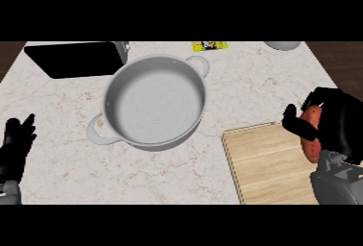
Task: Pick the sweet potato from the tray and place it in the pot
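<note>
A reddish-orange sweet potato (311, 136) is held in my right hand (339, 126), whose fingers and thumb curl round it and hide most of it. The hand is above the right part of a wooden tray (264, 166) at the lower right. A grey two-handled pot (154, 102) stands on the marble counter left of the tray; nothing is inside it. My left hand (16, 142) rests open at the left edge, fingers up, far from the pot.
A black rectangular appliance (77, 58) sits at the back left, close behind the pot. A small yellow packet (210, 45) lies at the back middle, and part of a white round object (285, 45) shows at the back right.
</note>
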You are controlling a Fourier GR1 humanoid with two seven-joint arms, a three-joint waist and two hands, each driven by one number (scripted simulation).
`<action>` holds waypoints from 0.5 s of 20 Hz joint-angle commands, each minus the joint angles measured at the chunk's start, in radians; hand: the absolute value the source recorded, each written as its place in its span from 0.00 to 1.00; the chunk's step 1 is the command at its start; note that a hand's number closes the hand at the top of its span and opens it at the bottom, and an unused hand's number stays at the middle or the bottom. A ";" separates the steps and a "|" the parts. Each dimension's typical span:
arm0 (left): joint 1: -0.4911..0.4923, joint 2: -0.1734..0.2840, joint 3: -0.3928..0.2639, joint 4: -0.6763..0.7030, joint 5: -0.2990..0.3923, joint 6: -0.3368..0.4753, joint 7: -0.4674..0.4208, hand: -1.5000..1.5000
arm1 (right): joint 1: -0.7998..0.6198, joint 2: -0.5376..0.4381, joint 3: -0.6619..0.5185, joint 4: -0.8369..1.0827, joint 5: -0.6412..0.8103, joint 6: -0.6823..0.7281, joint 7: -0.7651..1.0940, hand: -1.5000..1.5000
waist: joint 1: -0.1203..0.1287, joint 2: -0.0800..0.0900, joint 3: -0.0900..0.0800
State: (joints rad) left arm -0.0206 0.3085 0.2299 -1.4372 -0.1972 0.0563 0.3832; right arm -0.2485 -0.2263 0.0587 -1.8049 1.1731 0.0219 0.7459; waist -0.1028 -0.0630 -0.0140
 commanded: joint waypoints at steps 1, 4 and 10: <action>-0.005 0.002 -0.005 -0.002 -0.008 0.002 -0.005 0.50 | -0.058 0.074 0.136 -0.231 0.168 -0.002 0.145 1.00 | 0.024 0.010 0.001; -0.020 -0.018 -0.032 -0.003 -0.012 -0.004 -0.003 0.50 | -0.130 0.109 0.258 -0.335 0.316 0.116 0.260 1.00 | 0.042 0.021 0.002; -0.044 -0.021 -0.047 -0.004 -0.006 -0.021 -0.023 0.50 | -0.355 0.223 0.481 -0.342 0.466 0.409 0.492 1.00 | 0.101 0.041 0.005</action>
State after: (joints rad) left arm -0.0578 0.2898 0.1905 -1.4440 -0.2065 0.0455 0.3731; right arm -0.4717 -0.0577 0.4155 -2.1186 1.5651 0.2405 1.0343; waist -0.0344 -0.0342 -0.0110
